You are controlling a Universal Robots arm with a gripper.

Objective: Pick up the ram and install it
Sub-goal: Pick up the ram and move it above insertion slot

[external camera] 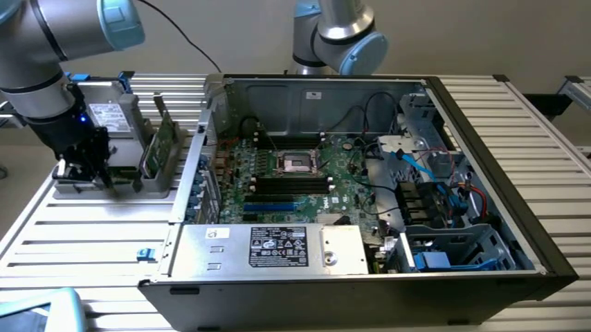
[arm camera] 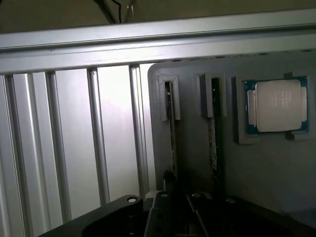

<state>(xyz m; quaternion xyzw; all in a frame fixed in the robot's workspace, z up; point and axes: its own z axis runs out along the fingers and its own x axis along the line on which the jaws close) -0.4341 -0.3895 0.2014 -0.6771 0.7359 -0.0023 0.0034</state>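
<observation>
The ram (arm camera: 171, 143) stands on edge in a slot of the grey holder (arm camera: 266, 177), seen as a thin dark strip. It runs down between the tips of my gripper (arm camera: 173, 210), whose fingers (arm camera: 157, 217) sit tight against both sides of it. In the exterior view my gripper (external camera: 82, 173) reaches down into the holder (external camera: 115, 188) at the exterior view's left, and its body hides the ram there. The black memory slots (external camera: 291, 183) lie on the motherboard inside the open computer case (external camera: 480, 138).
A second stick (arm camera: 213, 143) stands in the neighbouring slot, and a processor chip (arm camera: 276, 105) lies in a recess beside it. A taller green card stands upright in the holder between my gripper and the case wall. A second arm (external camera: 337, 38) rises behind the case.
</observation>
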